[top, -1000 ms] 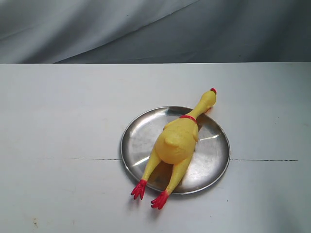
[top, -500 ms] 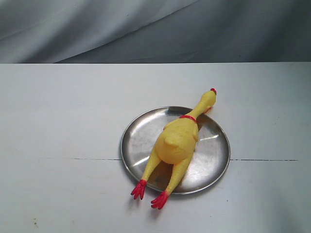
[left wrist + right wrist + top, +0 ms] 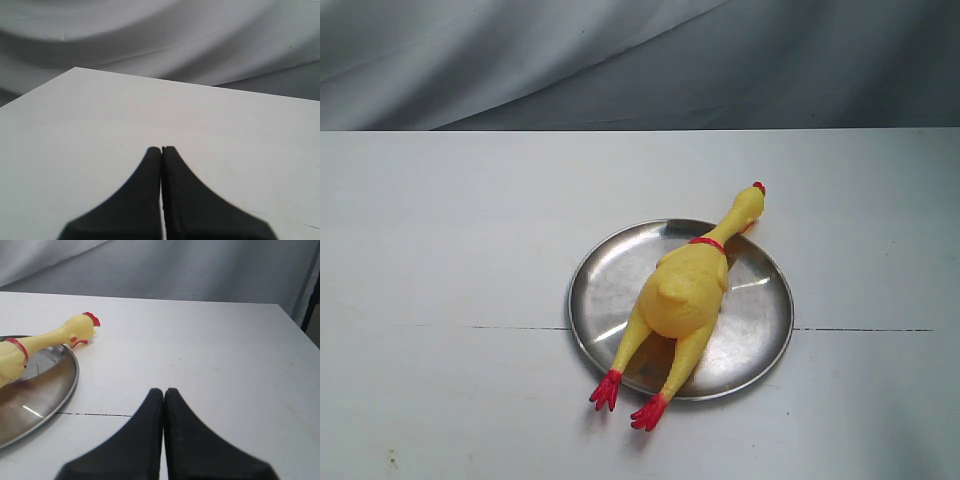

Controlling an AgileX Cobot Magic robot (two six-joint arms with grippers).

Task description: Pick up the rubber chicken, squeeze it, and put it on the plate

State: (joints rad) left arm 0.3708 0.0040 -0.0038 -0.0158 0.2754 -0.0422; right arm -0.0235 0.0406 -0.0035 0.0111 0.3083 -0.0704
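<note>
The rubber chicken [image 3: 685, 292] lies on the plate [image 3: 752, 325] in the exterior view, yellow body across the middle. Its head reaches past the far rim and its red feet stick out over the near rim. In the right wrist view the chicken's head and neck [image 3: 65, 335] lie over the plate's rim [image 3: 70, 385]. My right gripper [image 3: 164, 390] is shut and empty, off to the side of the plate over bare table. My left gripper [image 3: 161, 148] is shut with nothing in it, over white table; neither chicken nor plate shows in its view. No gripper appears in the exterior view.
A white table [image 3: 440, 250] with a thin dark seam [image 3: 860, 329] runs under the plate. Grey cloth [image 3: 620, 60] hangs behind the table's far edge. A dark post [image 3: 311, 300] stands beyond the table's corner in the right wrist view.
</note>
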